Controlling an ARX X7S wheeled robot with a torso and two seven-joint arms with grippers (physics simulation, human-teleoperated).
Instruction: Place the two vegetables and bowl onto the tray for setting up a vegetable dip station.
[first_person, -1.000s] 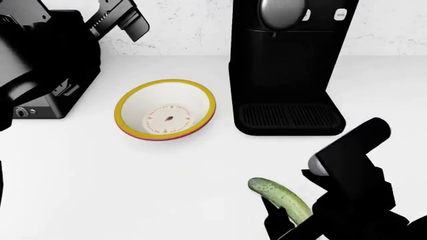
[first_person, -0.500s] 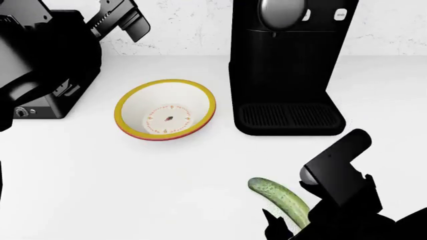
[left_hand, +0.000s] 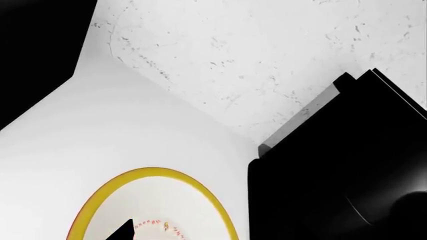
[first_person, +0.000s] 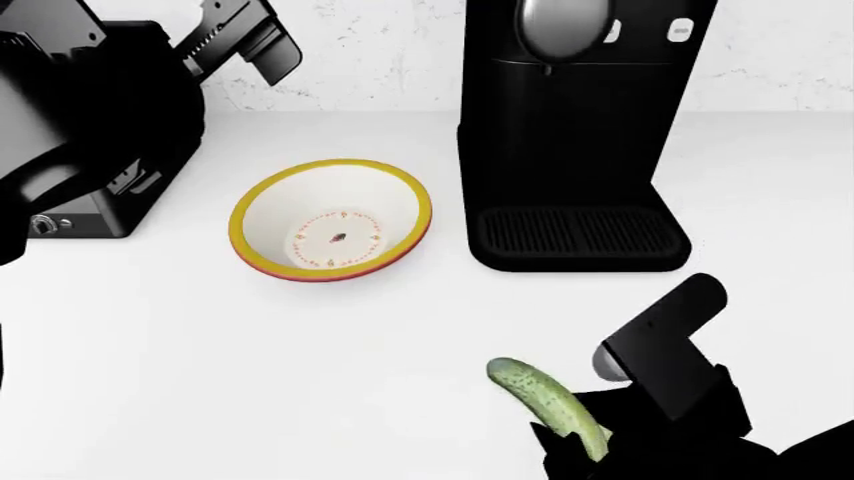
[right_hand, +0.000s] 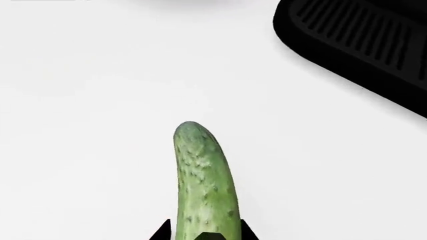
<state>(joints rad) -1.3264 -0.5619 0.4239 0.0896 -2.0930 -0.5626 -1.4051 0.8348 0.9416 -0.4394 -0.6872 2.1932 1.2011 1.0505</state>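
- My left end effector (first_person: 247, 40) hangs raised at the far left; I cannot tell its opening.
- The bowl (first_person: 331, 220) sits on the white worktop (first_person: 200, 350).
- A black coffee machine (first_person: 574, 130) stands just right of it.
- My right end effector (first_person: 567, 450) is clamped on the cucumber (first_person: 545, 402), nearest me.

No text, label or number can be read anywhere

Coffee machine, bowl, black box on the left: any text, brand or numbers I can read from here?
None readable.
Coffee machine: two small pale marks near its top, too small to read.
Bowl: red-orange ring pattern only, no lettering.
Black appliance at left: a small round knob, no legible label.
Cucumber: no sticker.
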